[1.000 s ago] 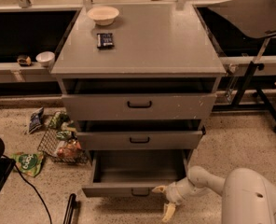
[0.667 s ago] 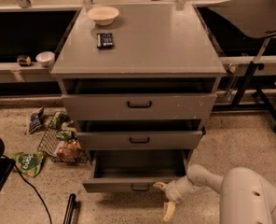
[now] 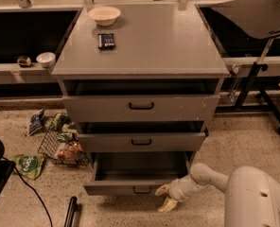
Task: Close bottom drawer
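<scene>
Three drawers (image 3: pixel 141 109) sit in one grey cabinet (image 3: pixel 140 46); the bottom drawer (image 3: pixel 130 187) stands pulled out, and one gripper (image 3: pixel 165 197), fingers (image 3: pixel 162 190) spread apart, hovers just beside its front panel.

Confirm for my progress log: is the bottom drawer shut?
Open: the bottom drawer juts out, tray exposed; gripper at its front's right end.

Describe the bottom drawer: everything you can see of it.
The bottom drawer is the lowest of the grey cabinet's three, pulled well out over the speckled floor. It looks like grey metal: a wide, shallow tray, apparently empty, behind a low front panel with a small black handle. The open gripper sits at the panel's right end; contact is unclear.
</scene>
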Available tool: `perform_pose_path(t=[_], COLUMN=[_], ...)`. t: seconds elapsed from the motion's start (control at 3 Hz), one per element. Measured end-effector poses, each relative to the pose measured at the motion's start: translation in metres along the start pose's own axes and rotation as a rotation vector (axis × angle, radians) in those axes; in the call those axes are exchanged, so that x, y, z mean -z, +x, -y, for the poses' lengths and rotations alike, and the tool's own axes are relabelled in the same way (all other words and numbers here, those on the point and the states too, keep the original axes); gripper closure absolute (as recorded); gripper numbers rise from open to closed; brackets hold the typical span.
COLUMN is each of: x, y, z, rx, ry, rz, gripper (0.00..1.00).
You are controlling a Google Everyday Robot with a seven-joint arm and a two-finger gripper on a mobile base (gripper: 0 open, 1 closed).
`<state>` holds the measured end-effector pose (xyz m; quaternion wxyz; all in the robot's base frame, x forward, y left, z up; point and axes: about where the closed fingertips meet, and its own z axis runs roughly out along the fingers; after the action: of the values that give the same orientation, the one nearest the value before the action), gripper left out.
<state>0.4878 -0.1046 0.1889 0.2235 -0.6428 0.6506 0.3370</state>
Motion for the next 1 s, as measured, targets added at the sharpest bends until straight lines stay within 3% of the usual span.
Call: perform_pose_path(t=[0.33, 1.0], x=[0.023, 0.052], y=[0.002, 0.019], z=[0.019, 0.056], rx=[-0.010, -0.057], ry=[0.055, 0.120], rz=[-0.009, -0.022], gripper=[0.65, 0.71])
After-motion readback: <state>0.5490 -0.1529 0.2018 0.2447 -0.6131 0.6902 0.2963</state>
